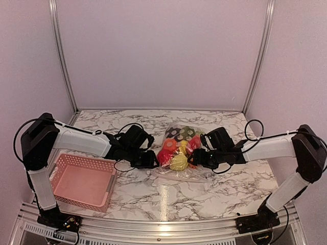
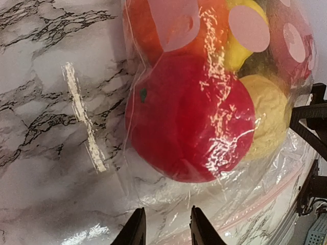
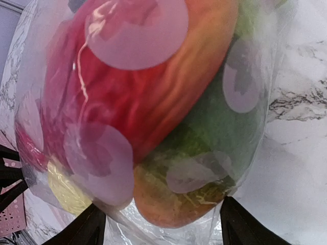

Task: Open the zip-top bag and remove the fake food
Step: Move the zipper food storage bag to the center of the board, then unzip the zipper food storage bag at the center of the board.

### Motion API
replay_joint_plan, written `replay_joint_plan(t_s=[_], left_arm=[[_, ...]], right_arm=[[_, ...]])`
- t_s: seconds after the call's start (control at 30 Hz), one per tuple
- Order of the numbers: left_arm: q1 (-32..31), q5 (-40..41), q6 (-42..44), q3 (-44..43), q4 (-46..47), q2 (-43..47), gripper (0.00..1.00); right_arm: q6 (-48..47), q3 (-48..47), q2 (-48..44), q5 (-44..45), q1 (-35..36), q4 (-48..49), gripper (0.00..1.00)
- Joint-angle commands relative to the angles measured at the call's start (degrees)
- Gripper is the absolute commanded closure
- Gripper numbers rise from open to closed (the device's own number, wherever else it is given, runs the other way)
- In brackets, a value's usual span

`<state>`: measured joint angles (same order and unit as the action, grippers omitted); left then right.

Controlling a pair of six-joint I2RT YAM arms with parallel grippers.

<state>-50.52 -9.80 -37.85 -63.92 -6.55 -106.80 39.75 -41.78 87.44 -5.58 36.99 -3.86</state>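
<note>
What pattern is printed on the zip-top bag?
Pale pink dots on the clear zip-top bag; right wrist view.

Marble-patterned tabletop, pale lilac walls, aluminium corner posts.

Two white-shelled arms, black joints, thin black cables

Clear zip-top bag, red, yellow, orange fake food – pink basket
</note>
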Motion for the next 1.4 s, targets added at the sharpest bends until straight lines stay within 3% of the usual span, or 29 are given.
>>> replay_joint_plan(t_s=[0.0, 0.2, 0.4, 0.67, 0.9, 1.37], left_arm=[[-1.0, -0.5, 0.5, -2.0, -0.3, -2.3, 0.68], [-1.8, -1.8, -0.8, -5.6, 1.3, -5.3, 0.7], [-1.8, 1.1, -3.4, -4.6, 1.5, -3.9, 0.66], [-1.6, -1.2, -9.0, 4.4, 9.8, 1.6, 0.62], [-1.6, -6.1, -15.2, 8.6, 18.5, 2.4, 0.63], [-1.6, -8.2, -22.1, 10.3, 27.7, -3.7, 0.72]], right_arm=[[-3.4, -5.4, 4.0, 0.5, -2.8, 2.8, 0.25], [-7.9, -13.8, 9.2, 0.2, -8.1, 2.9, 0.25], [-10.4, -18.2, 9.5, 0.4, -8.8, -1.7, 0.21], [-6.5, -8.5, -3.0, 1.0, -7.9, -5.3, 0.21], [5.1, 0.3, -12.5, -0.7, 0.3, -2.7, 0.29], [23.3, 11.3, -10.7, -2.6, 10.2, 16.7, 0.45]])
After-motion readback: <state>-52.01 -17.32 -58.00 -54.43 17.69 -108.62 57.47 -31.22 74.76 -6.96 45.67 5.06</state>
